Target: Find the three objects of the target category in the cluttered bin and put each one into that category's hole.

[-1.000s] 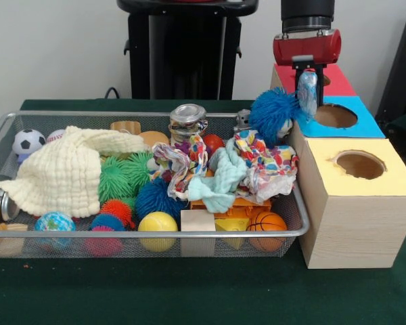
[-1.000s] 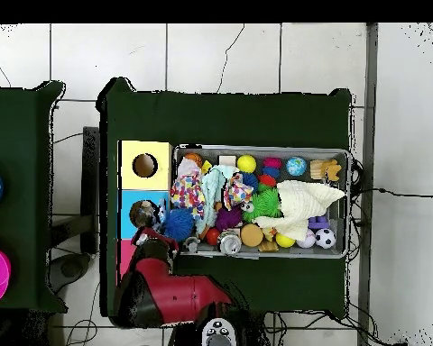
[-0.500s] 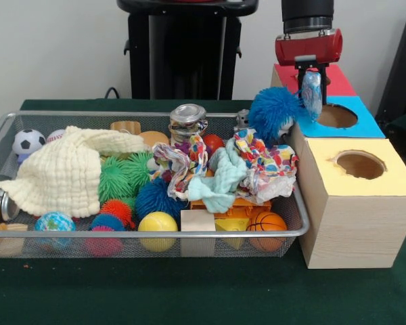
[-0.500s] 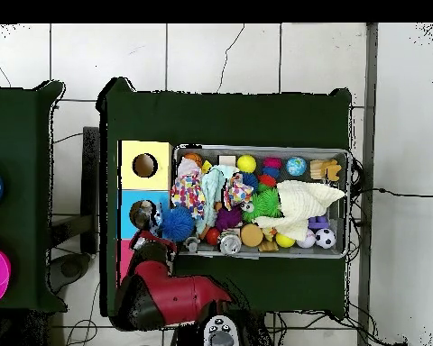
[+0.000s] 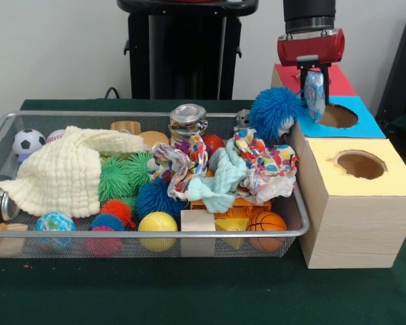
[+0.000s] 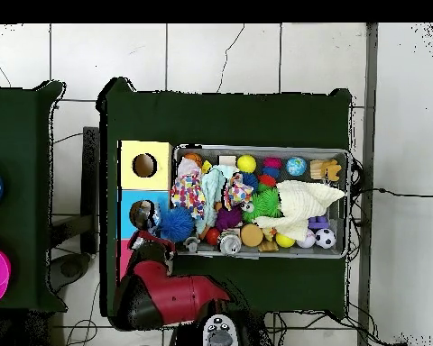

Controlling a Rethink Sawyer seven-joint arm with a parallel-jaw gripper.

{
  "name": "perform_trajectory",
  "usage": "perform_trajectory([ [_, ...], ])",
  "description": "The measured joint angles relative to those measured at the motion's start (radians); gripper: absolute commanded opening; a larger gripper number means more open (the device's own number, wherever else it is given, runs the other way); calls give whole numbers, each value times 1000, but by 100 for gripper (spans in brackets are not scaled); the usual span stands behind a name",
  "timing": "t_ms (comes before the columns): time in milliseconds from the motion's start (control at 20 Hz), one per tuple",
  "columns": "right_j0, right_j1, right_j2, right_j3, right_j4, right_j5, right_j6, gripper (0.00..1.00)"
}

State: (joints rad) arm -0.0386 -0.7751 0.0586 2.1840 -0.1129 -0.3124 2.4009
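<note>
In the front view the gripper (image 5: 314, 87) hangs from the red and black arm above the pale wooden box (image 5: 352, 217), and its fingers are clamped on a small see-through bottle (image 5: 315, 93) with a blue label. The bottle hangs upright, above the blue face (image 5: 365, 125) of the box — it is not inside any hole. The hole in the red face is mostly hidden behind the gripper. The blue-faced hole (image 5: 335, 116) is just beside the bottle, and the yellow-faced hole (image 5: 360, 164) is on the box end away from the bottle.

The wire mesh bin (image 5: 149, 238) touches the side of the box. Inside the bin, close to the box, a fuzzy blue ball (image 5: 274, 112) sits on top of the pile, just beside the bottle. Further from the box lie green spiky balls, a metal can (image 5: 187, 122) and a cream cloth (image 5: 64, 172).

In the overhead view the arm (image 6: 166, 293) covers the red end of the box (image 6: 144, 194) — the bottle is not clear there.
</note>
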Motion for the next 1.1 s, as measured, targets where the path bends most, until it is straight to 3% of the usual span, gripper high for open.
perform_trajectory([
  [1100,33,10,2,0,0,-35,0,0],
])
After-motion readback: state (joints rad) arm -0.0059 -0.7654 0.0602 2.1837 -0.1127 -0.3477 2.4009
